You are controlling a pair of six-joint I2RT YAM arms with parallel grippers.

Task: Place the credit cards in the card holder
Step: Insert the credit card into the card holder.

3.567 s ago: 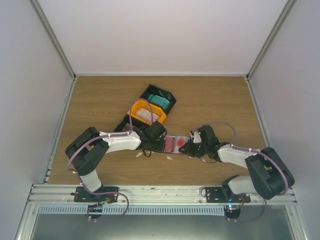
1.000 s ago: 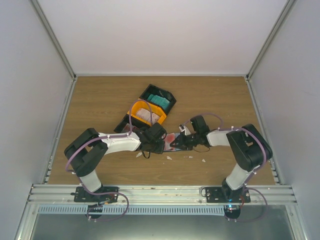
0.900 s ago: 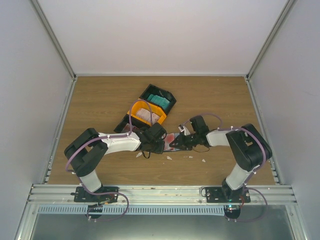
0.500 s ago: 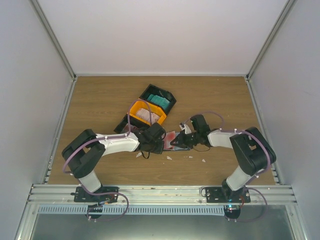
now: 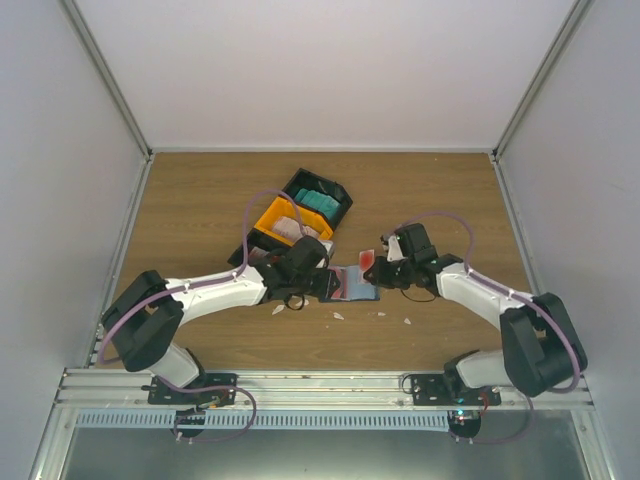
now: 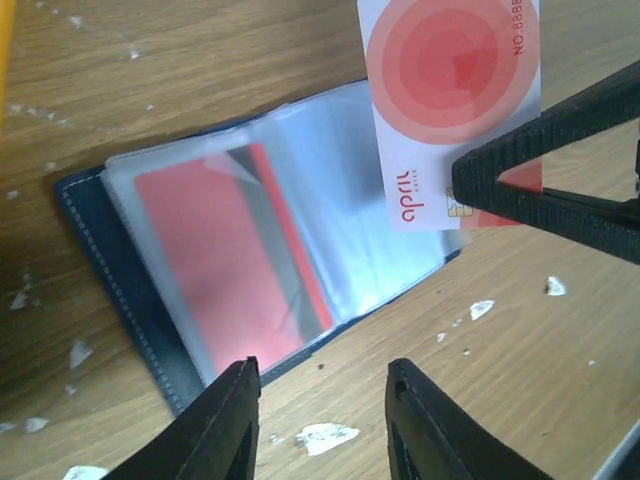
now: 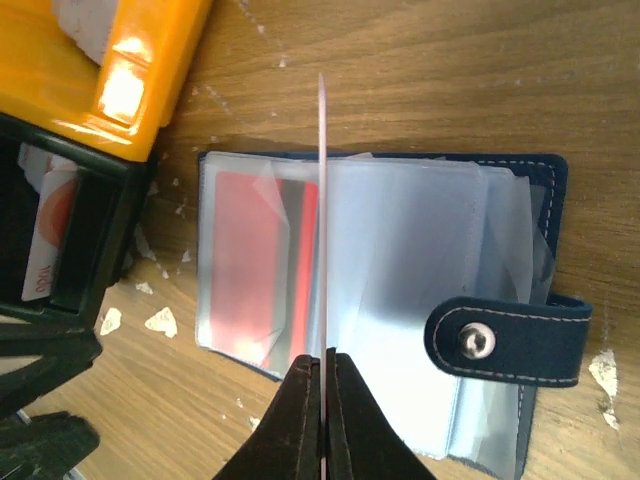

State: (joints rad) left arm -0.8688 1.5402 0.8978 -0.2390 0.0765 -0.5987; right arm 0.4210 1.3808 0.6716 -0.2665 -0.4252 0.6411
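Wooden table: right claw pinches a card marked, seemingly, "april"; left claw gapes empty.

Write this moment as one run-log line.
left end effector: open | right end effector: shut on white card | card holder: open, red card sleeved

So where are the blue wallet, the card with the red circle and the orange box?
Card holder (image 7: 505, 343), right wrist view, on its navy snap tab.
Card with the red circle (image 6: 450, 90), left wrist view, on that circle.
Orange bin (image 7: 110, 60), right wrist view, on its side wall.
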